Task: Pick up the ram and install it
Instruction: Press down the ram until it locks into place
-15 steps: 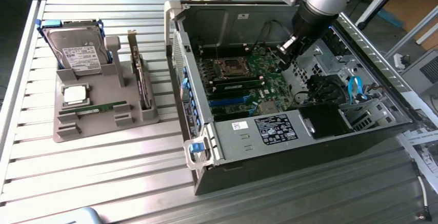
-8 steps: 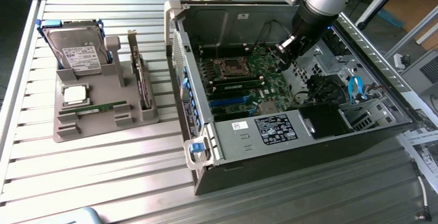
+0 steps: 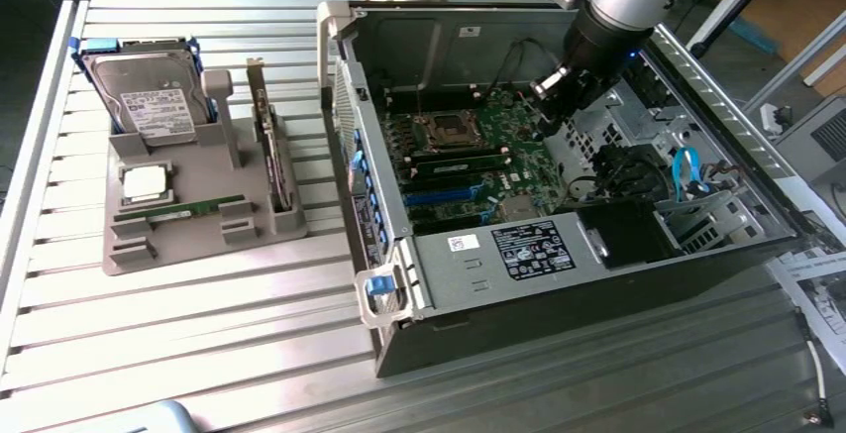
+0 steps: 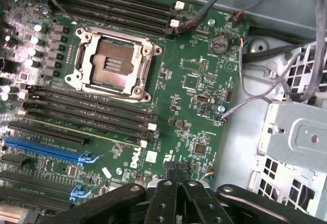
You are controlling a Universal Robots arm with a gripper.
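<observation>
A ram stick (image 3: 181, 209) stands on its long edge in the grey fixture (image 3: 198, 245) at the exterior view's left, far from the arm. Inside the open PC case (image 3: 556, 255), a thin green strip (image 4: 87, 128) runs along one of the black memory slots beside the empty CPU socket (image 4: 113, 63). It looks like a ram stick seated there (image 3: 457, 166). My gripper (image 3: 546, 94) hangs over the motherboard (image 4: 194, 96), beyond the socket. Its black fingers (image 4: 164, 199) meet, so the gripper (image 4: 176, 188) is shut, and nothing shows between them.
The fixture also carries a hard drive (image 3: 149, 96), a silver CPU chip (image 3: 143, 183) and an upright expansion card (image 3: 271, 146). Loose cables (image 4: 265, 81), a metal drive cage (image 4: 296, 132) and blue card slots (image 4: 46, 150) lie around the gripper. The case walls hem it in.
</observation>
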